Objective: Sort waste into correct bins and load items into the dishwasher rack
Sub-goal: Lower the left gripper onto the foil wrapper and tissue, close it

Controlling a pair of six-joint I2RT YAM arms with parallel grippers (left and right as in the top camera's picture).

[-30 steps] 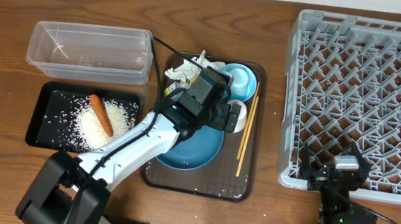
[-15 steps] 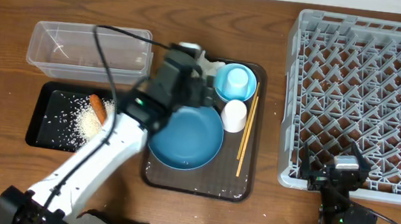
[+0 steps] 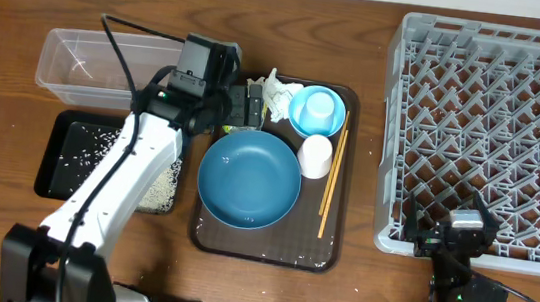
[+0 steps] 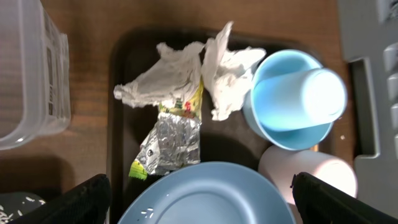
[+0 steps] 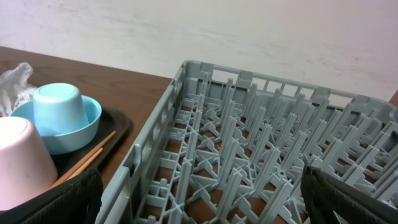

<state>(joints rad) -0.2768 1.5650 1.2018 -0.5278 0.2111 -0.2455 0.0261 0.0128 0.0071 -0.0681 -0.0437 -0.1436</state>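
My left gripper [image 3: 254, 106] is open and empty above the back left of the brown serving tray [image 3: 330, 248], over crumpled white tissue [image 4: 189, 65] and the yellow-green wrapper [image 4: 169, 142]. The large blue dish [image 3: 249, 179] lies in the tray, between my open fingers [image 4: 200, 190] in the left wrist view. The light-blue bowl [image 3: 316, 111] holds an upturned light-blue cup. The white cup [image 3: 317, 156] and the chopsticks [image 3: 333, 173] lie in front of it. Rice [image 3: 158, 186] lies in the black tray [image 3: 78, 156]; my arm hides the carrot. My right gripper [image 3: 448, 227] is open at the grey rack's [image 3: 494, 124] front edge.
The clear tub [image 3: 118, 70] stands empty behind the black tray, close to my left arm. In the right wrist view the rack [image 5: 249, 143] fills the middle, with the bowl [image 5: 56, 118], white cup [image 5: 22, 165] and chopsticks [image 5: 84, 163] to its left.
My left arm has swung from over the blue dish to the back left, uncovering the dish and now covering the carrot. The right arm has not moved.
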